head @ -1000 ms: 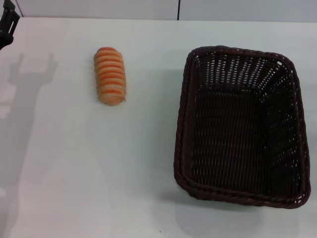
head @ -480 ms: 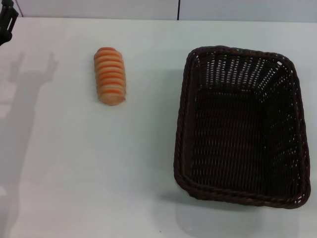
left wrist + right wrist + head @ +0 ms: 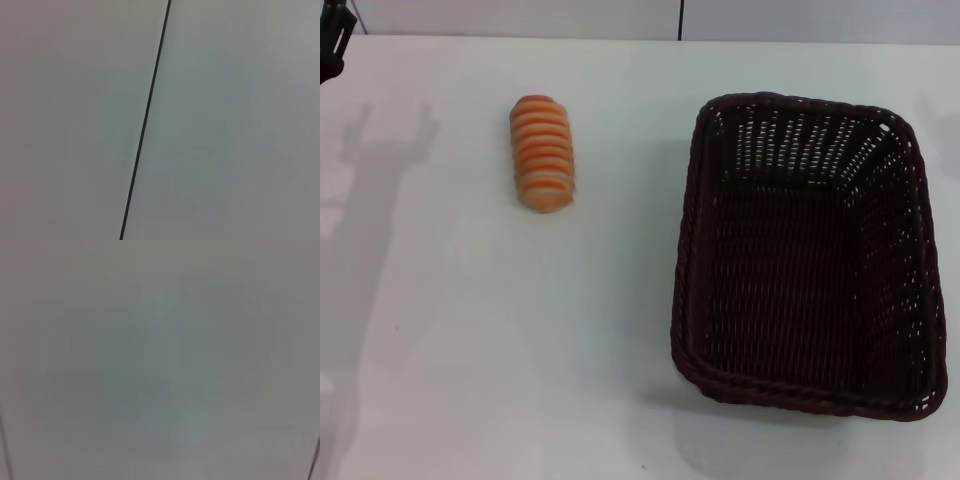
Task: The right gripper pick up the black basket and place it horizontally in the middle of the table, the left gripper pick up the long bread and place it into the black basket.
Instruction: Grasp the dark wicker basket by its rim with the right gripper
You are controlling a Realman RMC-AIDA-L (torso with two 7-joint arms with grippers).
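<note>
Although the task calls for both arms, almost nothing of them shows here. On the white table (image 3: pixel 470 350) a large dark woven basket (image 3: pixel 807 250) sits empty on the robot's right side, its long sides running away from the robot. Well apart from it, toward the far left, lies the long bread (image 3: pixel 542 153), an orange-and-cream striped loaf, also pointing away from the robot. Only a dark sliver of the left gripper (image 3: pixel 332 40) appears at the far left corner of the head view (I cannot tell how its fingers stand). The right gripper is out of sight; both wrist views show only plain pale surface. The basket step looks not yet begun. To do it well, the right gripper should probably pinch the braided rim at mid-side, lift level, and turn the basket crosswise before setting it down centrally.
</note>
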